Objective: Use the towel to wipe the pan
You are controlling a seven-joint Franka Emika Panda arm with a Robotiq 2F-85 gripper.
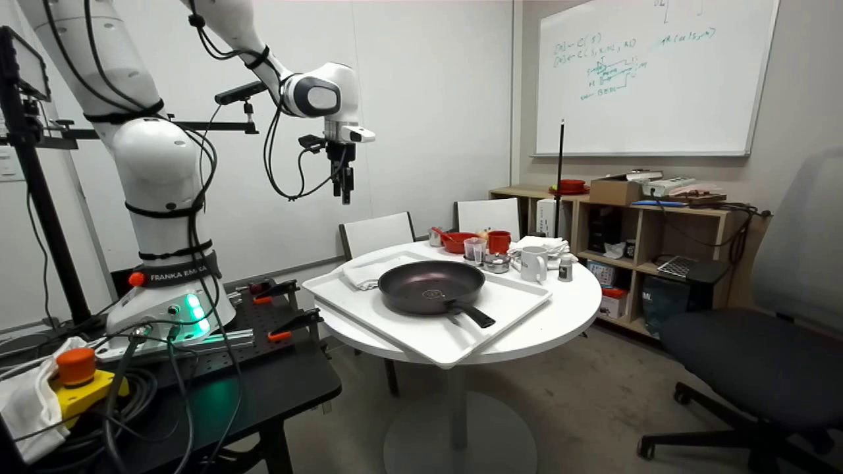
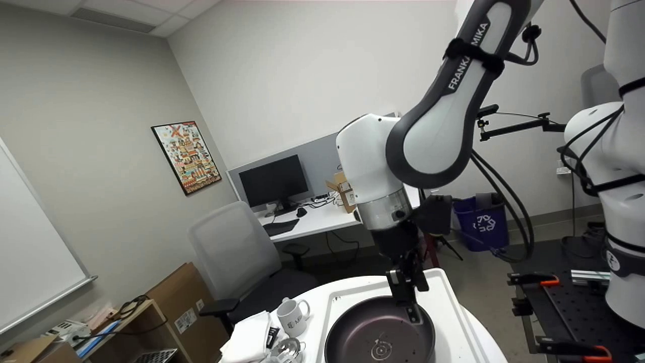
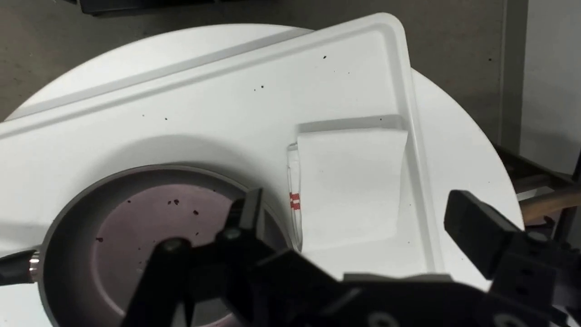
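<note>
Towel point(image 3: 352, 186) lies folded on the tray point(image 3: 227, 109), between the pan point(image 1: 431, 285) and the edge of the table point(image 3: 451, 136). We judge pickup the step: our gripper point(image 3: 356, 211) hangs above, spread, empty; next, we should lower and pinch 1 fold.

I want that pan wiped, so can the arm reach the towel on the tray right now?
Probably yes: the gripper hangs open above the tray, and nothing lies on the towel. The pan sits close beside it, though.

In the wrist view, grey shadows edge pan point(image 3: 150, 222) and towel point(image 3: 352, 190), the hand point(image 3: 357, 212) unfocused.
</note>
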